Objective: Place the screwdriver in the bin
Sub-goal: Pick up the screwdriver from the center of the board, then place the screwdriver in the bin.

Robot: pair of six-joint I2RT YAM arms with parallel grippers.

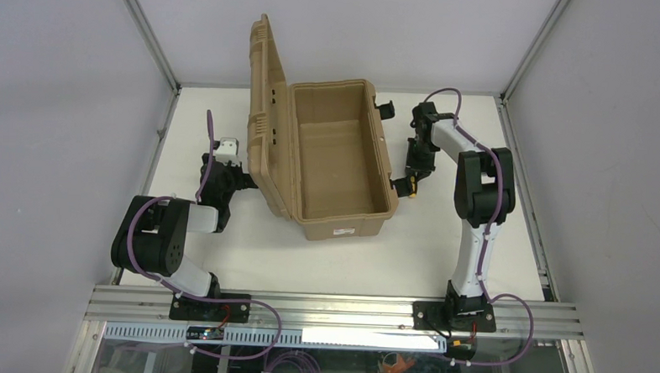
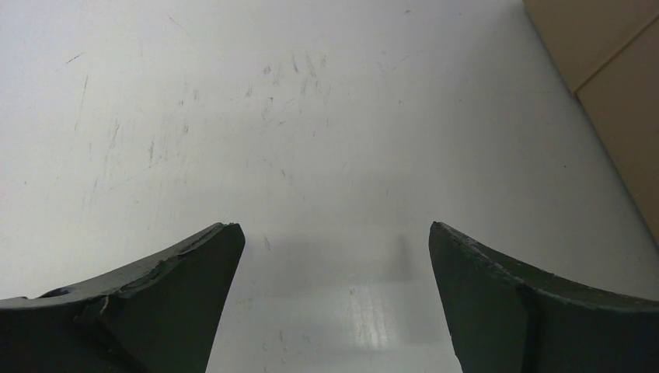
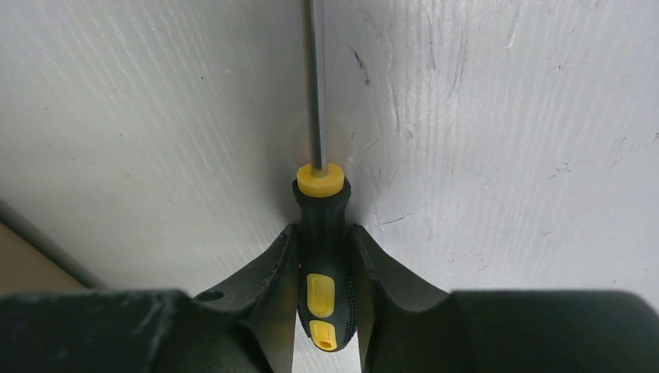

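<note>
The screwdriver (image 3: 325,295) has a black-and-yellow handle and a thin metal shaft pointing away from the wrist. My right gripper (image 3: 325,231) is shut on the handle, low over the white table. In the top view this gripper (image 1: 412,175) and the screwdriver's handle (image 1: 412,188) are just right of the bin (image 1: 341,230). The bin is a tan case, open and empty inside, with its ribbed lid standing up on the left. My left gripper (image 2: 334,229) is open and empty over bare table. In the top view it (image 1: 241,181) sits left of the lid.
Black latches (image 1: 385,110) stick out on the bin's right side, close to my right arm. A tan edge of the bin shows at the top right of the left wrist view (image 2: 614,78). Grey walls and a metal frame (image 1: 321,308) enclose the table.
</note>
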